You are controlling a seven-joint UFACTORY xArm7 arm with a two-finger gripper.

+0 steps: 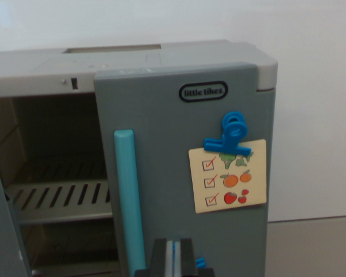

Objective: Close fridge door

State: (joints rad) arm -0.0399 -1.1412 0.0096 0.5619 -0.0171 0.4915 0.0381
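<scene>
Looking at the toy fridge door (184,173), light, hard plastic.
I'd push the open left door, left edge; my gripper (174,259), bottom edge, maybe closed, can't tell.

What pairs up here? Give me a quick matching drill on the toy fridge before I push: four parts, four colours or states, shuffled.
Things:
1. door handle
2. clip
3. shopping list card
4. slatted shelf

Descriptions:
A. cream, with red ticks
B. grey, inside the open compartment
C. teal, vertical bar
D. bright blue, at the card's top edge

Pairs: 1-C, 2-D, 3-A, 4-B
</scene>
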